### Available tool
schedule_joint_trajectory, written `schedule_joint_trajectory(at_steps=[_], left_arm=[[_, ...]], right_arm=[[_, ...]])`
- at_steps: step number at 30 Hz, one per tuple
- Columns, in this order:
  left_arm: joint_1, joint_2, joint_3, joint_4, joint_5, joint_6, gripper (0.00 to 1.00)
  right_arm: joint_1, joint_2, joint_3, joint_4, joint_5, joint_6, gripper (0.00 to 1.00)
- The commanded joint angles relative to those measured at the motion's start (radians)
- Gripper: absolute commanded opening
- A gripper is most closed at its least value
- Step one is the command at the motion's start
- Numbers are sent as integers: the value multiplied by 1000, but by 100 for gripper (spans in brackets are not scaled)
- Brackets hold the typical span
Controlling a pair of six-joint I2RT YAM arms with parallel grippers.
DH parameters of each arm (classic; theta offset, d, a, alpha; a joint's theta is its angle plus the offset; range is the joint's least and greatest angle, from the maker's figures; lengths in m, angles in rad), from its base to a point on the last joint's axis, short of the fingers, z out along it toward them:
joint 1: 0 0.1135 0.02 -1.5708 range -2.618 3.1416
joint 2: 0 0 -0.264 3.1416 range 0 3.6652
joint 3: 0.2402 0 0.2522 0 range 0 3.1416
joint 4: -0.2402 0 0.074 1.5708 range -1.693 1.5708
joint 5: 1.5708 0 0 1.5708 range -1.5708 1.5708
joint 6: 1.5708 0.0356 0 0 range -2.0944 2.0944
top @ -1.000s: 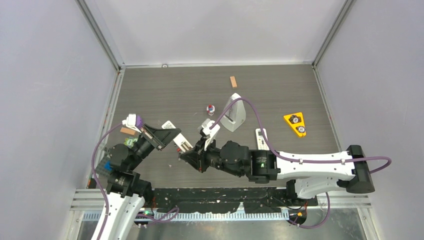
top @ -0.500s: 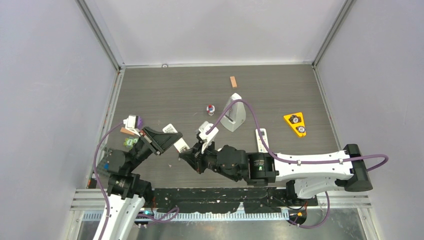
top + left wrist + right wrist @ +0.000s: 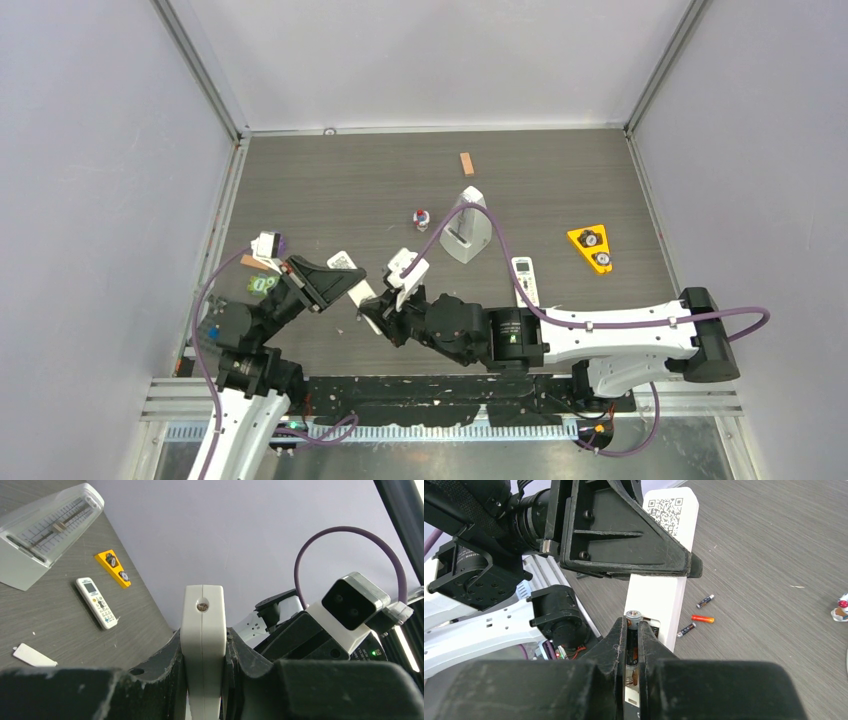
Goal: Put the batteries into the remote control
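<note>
My left gripper (image 3: pixel 202 647) is shut on the remote control (image 3: pixel 202 620), a long white bar clamped across its broad faces and held up off the table (image 3: pixel 360 292). The right wrist view shows the remote's back (image 3: pixel 664 580) with a QR label and an open compartment. My right gripper (image 3: pixel 633 630) is shut on a battery (image 3: pixel 633 616), silver tip up, right at that compartment's edge, where a spring shows below. Three loose batteries (image 3: pixel 702 618) lie on the table beyond. The small white cover (image 3: pixel 34 655) lies flat on the table.
A grey metronome (image 3: pixel 467 230) stands mid-table, with a short white remote with buttons (image 3: pixel 524 280) and a yellow triangular piece (image 3: pixel 592 248) to its right. A small red-and-white toy (image 3: pixel 421 217) and a wooden block (image 3: pixel 466 163) lie farther back. Walls close in both sides.
The right arm has drifted a little left and nearer with the battery. The left gripper with the remote has shifted slightly. Both grips are unchanged.
</note>
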Motion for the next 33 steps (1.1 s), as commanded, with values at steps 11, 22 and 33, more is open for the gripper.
schedule_joint_trajectory(at_steps=[11, 22, 33], left_arm=[[2, 8, 31, 97, 2, -71, 0], [2, 5, 33, 91, 0, -71, 0], [2, 2, 32, 89, -3, -78, 0]], right_arm=[[7, -8, 14, -11, 6, 2, 16], [8, -14, 20, -74, -20, 19, 9], [8, 3, 36, -100, -12, 55, 25]])
